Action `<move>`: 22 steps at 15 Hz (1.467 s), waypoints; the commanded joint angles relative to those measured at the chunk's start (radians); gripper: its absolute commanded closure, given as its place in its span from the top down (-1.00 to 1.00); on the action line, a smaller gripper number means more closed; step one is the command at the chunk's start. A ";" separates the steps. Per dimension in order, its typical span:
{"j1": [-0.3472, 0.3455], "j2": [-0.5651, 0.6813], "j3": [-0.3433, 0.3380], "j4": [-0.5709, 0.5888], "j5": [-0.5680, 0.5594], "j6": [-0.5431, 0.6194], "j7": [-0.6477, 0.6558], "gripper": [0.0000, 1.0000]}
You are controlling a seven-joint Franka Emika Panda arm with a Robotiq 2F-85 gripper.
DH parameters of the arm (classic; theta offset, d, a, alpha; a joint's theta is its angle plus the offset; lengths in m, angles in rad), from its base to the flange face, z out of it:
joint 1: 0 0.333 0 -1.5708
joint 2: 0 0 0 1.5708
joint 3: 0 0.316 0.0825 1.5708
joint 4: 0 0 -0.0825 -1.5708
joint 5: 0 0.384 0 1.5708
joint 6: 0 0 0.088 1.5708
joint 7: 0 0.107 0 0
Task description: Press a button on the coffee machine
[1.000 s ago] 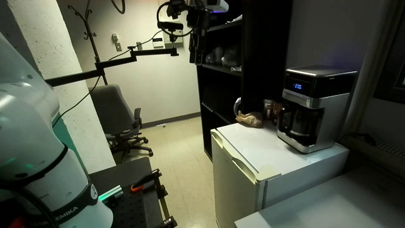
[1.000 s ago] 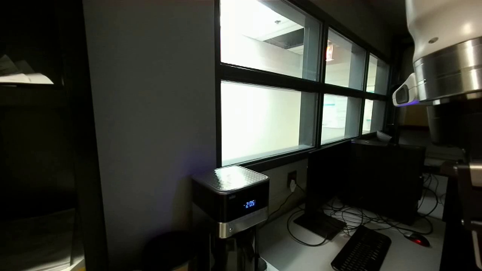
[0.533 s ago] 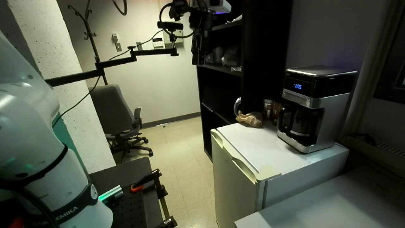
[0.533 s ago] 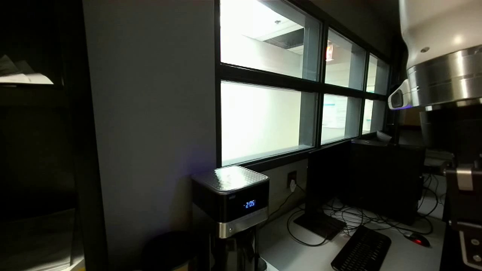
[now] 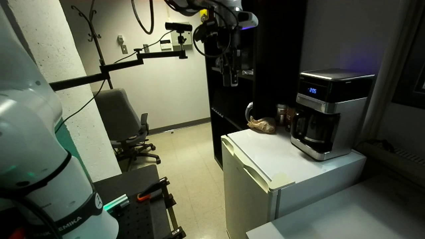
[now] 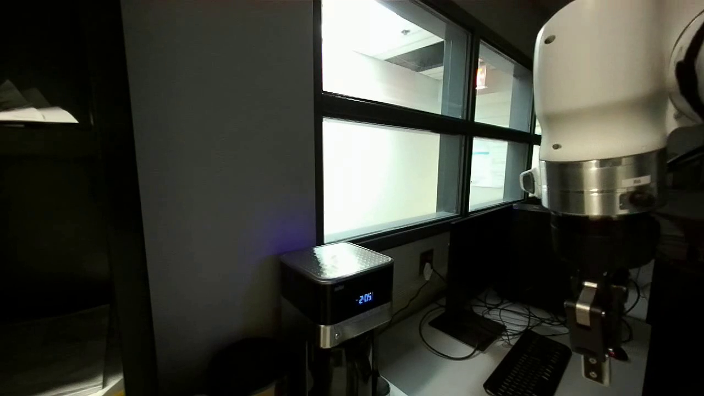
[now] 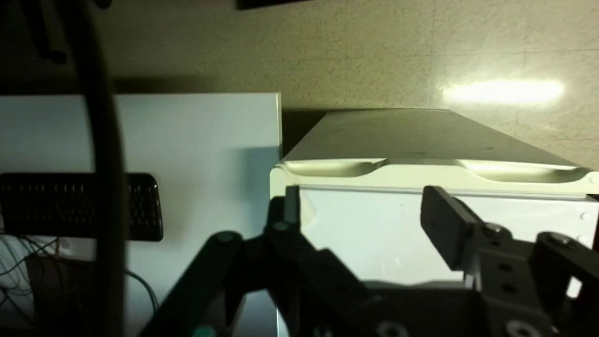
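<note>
The coffee machine (image 5: 333,109) stands on the fridge (image 5: 272,149), toward its rear. The claw (image 7: 362,210) hangs higher than the fridge top, fingers (image 7: 442,229) spread. Caution: pressing with fingers apart may strike off target; excessive force may slide the coffee machine rearward.

Dim overall. Window panes (image 6: 382,176) blown out white; glare atop drip coffee maker (image 6: 341,308). Wrist view: shadow along desk (image 7: 201,131) edge beside mini fridge (image 7: 365,220), bright streak on tiled floor (image 7: 365,65), foreground cable (image 7: 107,173) blurred, fingers (image 7: 444,229) soft.
</note>
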 commanded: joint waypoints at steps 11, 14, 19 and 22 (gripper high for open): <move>0.087 0.227 -0.095 0.050 -0.647 0.329 0.079 -1.00; 0.102 0.275 -0.111 0.074 -0.802 0.374 0.105 -1.00; 0.126 0.367 -0.121 0.144 -1.011 0.409 0.161 -1.00; 0.133 0.423 -0.116 0.190 -1.081 0.422 0.186 -1.00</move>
